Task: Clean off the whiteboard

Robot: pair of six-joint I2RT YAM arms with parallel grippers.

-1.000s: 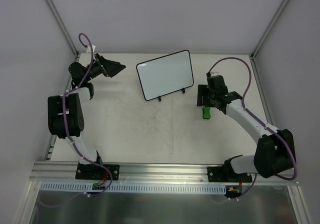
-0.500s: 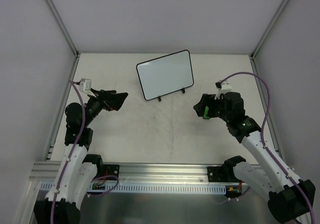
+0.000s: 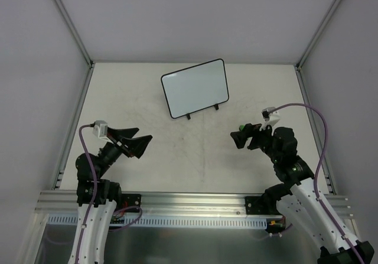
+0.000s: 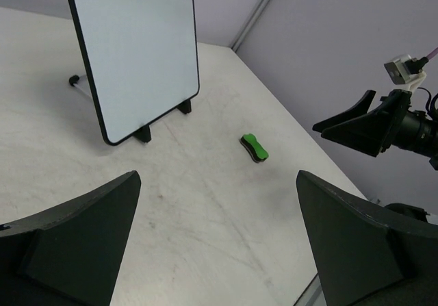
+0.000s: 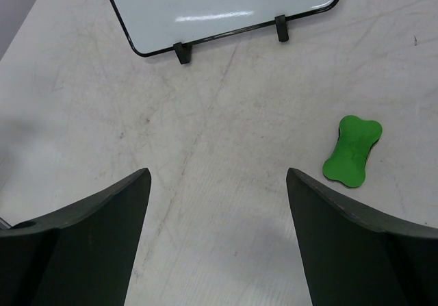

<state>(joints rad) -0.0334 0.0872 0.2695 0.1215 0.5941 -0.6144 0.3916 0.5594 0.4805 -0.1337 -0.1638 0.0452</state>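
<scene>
Robotics lab test cell, plain pale grey panel walls [image 3: 195,16], bare aluminium corner posts [image 3: 68,20], scuffed off-white tabletop [image 3: 189,152], aluminium mounting rail [image 3: 195,201] along near edge, two white-and-black robot arms [image 3: 298,178] bolted to it, purple cables [image 3: 295,105] looping free.

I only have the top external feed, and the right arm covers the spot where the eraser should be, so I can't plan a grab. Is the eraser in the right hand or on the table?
Observer: On the table. In the right wrist view the green eraser lies flat outside the open right hand, off to that view's right.
Operator: Is it touching the whiteboard?
Observer: No. The left wrist view shows bare table between the eraser and the whiteboard.
Operator: What holds the board up?
Observer: In the left wrist view it leans back, and what looks like a thin prop sticks out behind its left edge.
</scene>
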